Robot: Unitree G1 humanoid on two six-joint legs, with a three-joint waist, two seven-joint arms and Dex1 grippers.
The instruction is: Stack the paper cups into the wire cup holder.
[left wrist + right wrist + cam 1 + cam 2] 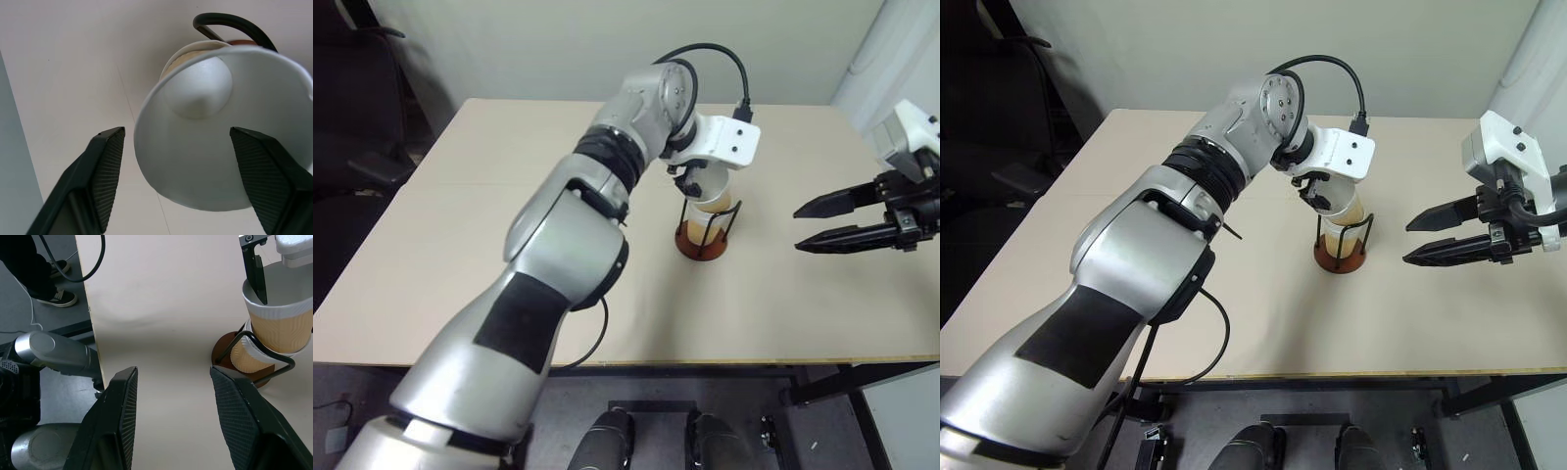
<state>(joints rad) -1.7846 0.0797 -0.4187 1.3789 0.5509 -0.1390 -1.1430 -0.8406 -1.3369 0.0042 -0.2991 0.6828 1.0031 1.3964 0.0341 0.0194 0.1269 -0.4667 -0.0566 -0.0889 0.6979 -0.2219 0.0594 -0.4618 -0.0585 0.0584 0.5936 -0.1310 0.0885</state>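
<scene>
Paper cups (pixel 276 328) sit tilted in the wire cup holder (pixel 705 235). I lift my spread left claw (pixel 178 181) straight off, empty right claw (pixel 832 220) parted.

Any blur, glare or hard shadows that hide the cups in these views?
Left wrist view: the top paper cup sits very close and soft, its white inside washed out. Right wrist view: the cups and wire cup holder read crisply, as do the nearby fingers. Head views: even light, faint shadows on the table.
</scene>
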